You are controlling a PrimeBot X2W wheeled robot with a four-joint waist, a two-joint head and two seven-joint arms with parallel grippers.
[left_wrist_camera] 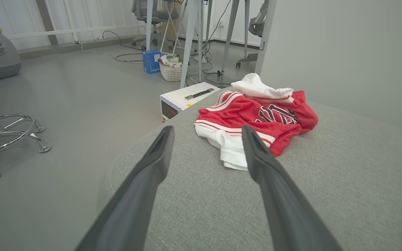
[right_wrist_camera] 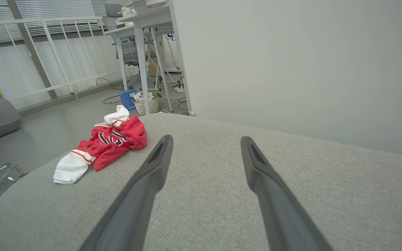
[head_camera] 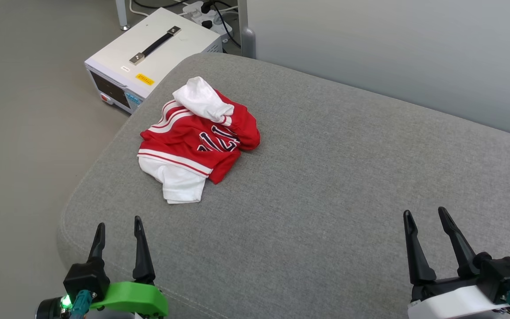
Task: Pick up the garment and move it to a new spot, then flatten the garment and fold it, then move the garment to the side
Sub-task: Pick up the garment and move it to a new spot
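Observation:
The garment [head_camera: 193,141] lies crumpled in a heap on the far left part of a grey upholstered surface [head_camera: 326,177]; it is red with white sleeves, striped trim and partly folded black lettering. It also lies ahead in the left wrist view [left_wrist_camera: 253,118] and off to the left in the right wrist view [right_wrist_camera: 106,144]. My left gripper [head_camera: 119,226] hovers open near the front left edge, well short of the garment. At the front right, my right gripper [head_camera: 425,215] stands open over bare fabric. Nothing sits between either pair of fingers.
A white box-shaped device [head_camera: 148,57] with a black handle stands on the floor just beyond the surface's left edge. A grey wall [head_camera: 392,44] rises behind. Table legs, cables, a small basket [left_wrist_camera: 171,71] and a chrome stool base [left_wrist_camera: 9,132] occupy the floor farther off.

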